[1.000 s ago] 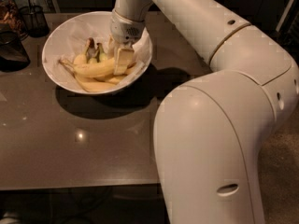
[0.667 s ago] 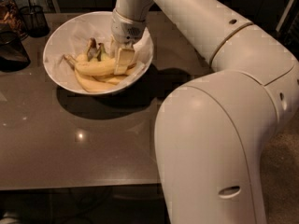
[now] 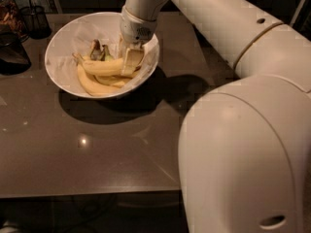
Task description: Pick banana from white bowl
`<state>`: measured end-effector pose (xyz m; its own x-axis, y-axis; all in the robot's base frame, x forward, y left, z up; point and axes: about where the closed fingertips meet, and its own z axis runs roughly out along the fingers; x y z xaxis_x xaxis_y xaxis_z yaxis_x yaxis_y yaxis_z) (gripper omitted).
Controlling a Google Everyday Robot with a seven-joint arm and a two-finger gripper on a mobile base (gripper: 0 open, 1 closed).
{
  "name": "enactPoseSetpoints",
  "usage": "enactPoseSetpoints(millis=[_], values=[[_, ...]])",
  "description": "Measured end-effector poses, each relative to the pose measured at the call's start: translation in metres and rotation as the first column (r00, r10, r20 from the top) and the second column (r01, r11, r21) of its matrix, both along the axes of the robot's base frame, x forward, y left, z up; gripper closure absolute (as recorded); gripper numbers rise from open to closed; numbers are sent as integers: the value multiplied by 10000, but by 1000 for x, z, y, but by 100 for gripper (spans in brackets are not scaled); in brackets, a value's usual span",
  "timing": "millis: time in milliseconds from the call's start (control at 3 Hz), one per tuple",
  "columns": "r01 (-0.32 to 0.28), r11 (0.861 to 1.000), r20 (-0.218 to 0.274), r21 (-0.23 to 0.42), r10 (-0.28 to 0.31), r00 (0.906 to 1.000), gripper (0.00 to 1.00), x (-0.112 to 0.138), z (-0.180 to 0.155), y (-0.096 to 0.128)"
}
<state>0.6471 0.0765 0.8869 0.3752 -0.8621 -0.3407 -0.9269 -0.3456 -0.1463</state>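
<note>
The white bowl [image 3: 63, 38] sits at the back left of the table and holds several bananas on a crinkled white lining. The banana [image 3: 104, 67], long, thick and plain yellow, lies across the bowl's middle on top of another yellow one [image 3: 95, 85]. Shorter bananas with dark stem ends [image 3: 97, 49] lie behind it. My gripper [image 3: 130, 61] reaches down into the bowl from the white arm and is shut on the banana's right end. The fingertips hide that end.
A dark wire-mesh cup [image 3: 35, 17] stands at the back left by the bowl, with a dark object [image 3: 12, 52] left of the bowl. My large white arm and body [image 3: 243, 130] fill the right side. The brown table [image 3: 87, 149] extends toward the front edge.
The gripper has stayed at about the same height in the bowl. The banana's left end has shifted a little right and up. The bowl has stayed put.
</note>
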Motion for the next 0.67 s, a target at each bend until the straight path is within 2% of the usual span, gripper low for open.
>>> enactPoseSetpoints(millis=[333, 667], values=[[457, 9970, 545, 624, -491, 9973, 100, -16, 21, -9], [615, 9927, 990, 1040, -719, 9925, 100, -37, 40, -17]])
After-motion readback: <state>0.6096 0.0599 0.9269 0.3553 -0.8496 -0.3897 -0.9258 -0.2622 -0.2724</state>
